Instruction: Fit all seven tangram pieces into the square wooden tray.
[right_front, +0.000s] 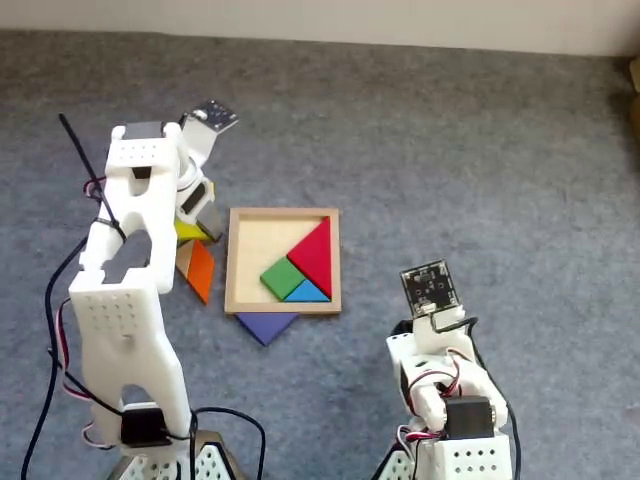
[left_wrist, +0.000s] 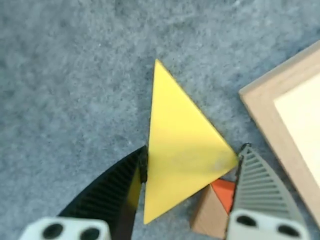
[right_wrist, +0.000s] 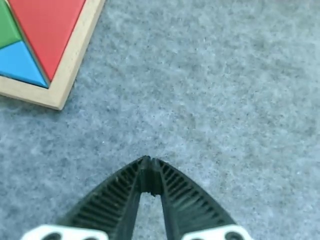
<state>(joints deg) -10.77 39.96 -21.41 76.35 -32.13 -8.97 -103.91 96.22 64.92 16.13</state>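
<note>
The square wooden tray (right_front: 232, 262) lies mid-table and holds a red triangle (right_front: 315, 252), a green square (right_front: 283, 277) and a blue triangle (right_front: 308, 292) in its right half. My left gripper (left_wrist: 192, 157) is just left of the tray, closing on a yellow triangle (left_wrist: 180, 150), one finger on each edge. An orange piece (left_wrist: 224, 192) lies partly under the yellow one. A purple triangle (right_front: 266, 323) rests on the carpet against the tray's near edge. My right gripper (right_wrist: 150, 177) is shut on nothing above bare carpet, off the tray's near right corner (right_wrist: 75, 65).
Grey carpet covers the whole table. The left arm (right_front: 125, 290) stretches along the left side and hides the ground beneath it. The right arm (right_front: 445, 390) sits folded at the near right. Open carpet lies right of the tray and beyond it.
</note>
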